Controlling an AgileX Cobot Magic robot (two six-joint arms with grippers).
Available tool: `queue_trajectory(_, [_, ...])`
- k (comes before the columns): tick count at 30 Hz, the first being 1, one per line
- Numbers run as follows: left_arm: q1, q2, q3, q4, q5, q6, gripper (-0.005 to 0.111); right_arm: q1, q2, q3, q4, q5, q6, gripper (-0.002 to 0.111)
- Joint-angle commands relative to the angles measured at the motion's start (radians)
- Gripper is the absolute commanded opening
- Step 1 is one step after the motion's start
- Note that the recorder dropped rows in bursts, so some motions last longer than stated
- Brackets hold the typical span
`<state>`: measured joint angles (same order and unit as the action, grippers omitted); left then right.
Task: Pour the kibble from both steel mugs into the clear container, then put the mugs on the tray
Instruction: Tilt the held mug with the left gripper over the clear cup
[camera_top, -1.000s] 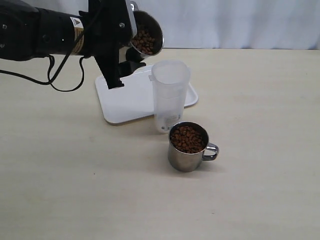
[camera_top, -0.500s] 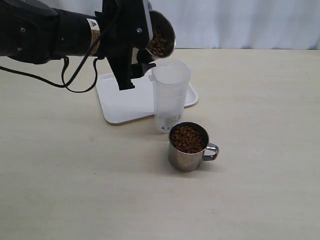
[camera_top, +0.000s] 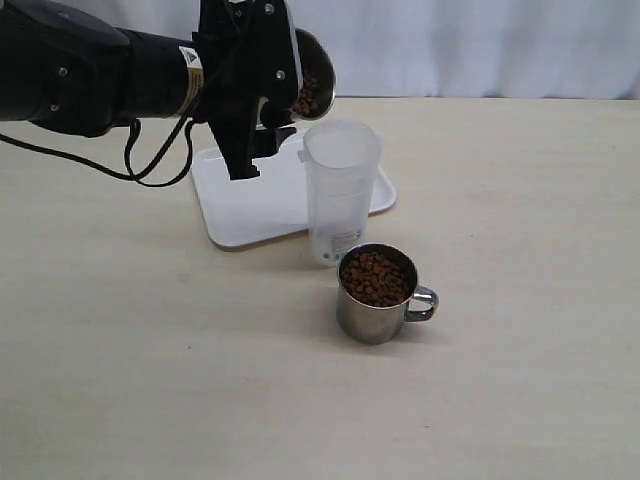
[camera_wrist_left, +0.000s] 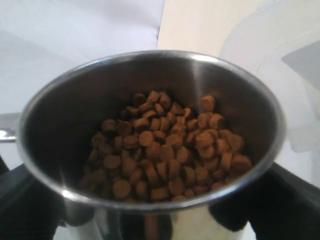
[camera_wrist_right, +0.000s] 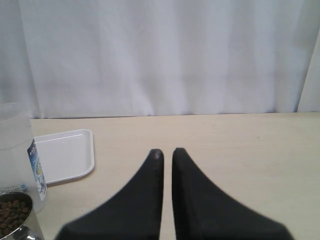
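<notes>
The left gripper (camera_wrist_left: 160, 222) has its fingers clamped on a tilted steel mug (camera_top: 308, 72) of kibble (camera_wrist_left: 165, 150), held just above the clear container (camera_top: 340, 185) rim. The right gripper (camera_wrist_right: 167, 155) has its fingers together and holds nothing. The second mug (camera_top: 372, 300) stands well apart from both.

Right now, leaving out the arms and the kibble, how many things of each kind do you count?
Steel mugs: 2
Clear container: 1
White tray: 1
Total: 4
</notes>
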<state>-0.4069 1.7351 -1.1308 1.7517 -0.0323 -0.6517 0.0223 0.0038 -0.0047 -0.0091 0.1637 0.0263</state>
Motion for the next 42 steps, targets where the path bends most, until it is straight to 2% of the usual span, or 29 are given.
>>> queue_trajectory(1, [-0.002,-0.005,-0.012,-0.007,0.019,0.026,0.0,0.003,-0.004,0.005,-0.005,-0.002,-0.005,0.005])
queue_trajectory(10, [-0.048,0.007,-0.069,-0.007,0.042,0.033,0.0,0.003,-0.004,0.005,-0.005,-0.002,-0.005,0.005])
queue_trajectory(16, [-0.048,0.032,-0.077,-0.007,0.065,0.059,0.0,0.003,-0.004,0.005,-0.005,-0.002,-0.005,0.005])
queue_trajectory(34, [-0.048,0.041,-0.079,-0.007,0.083,0.289,0.0,0.003,-0.004,0.005,-0.005,-0.002,-0.005,0.005])
queue_trajectory(42, [-0.048,0.041,-0.079,-0.007,0.076,0.318,0.0,0.003,-0.004,0.005,-0.005,-0.002,-0.005,0.005])
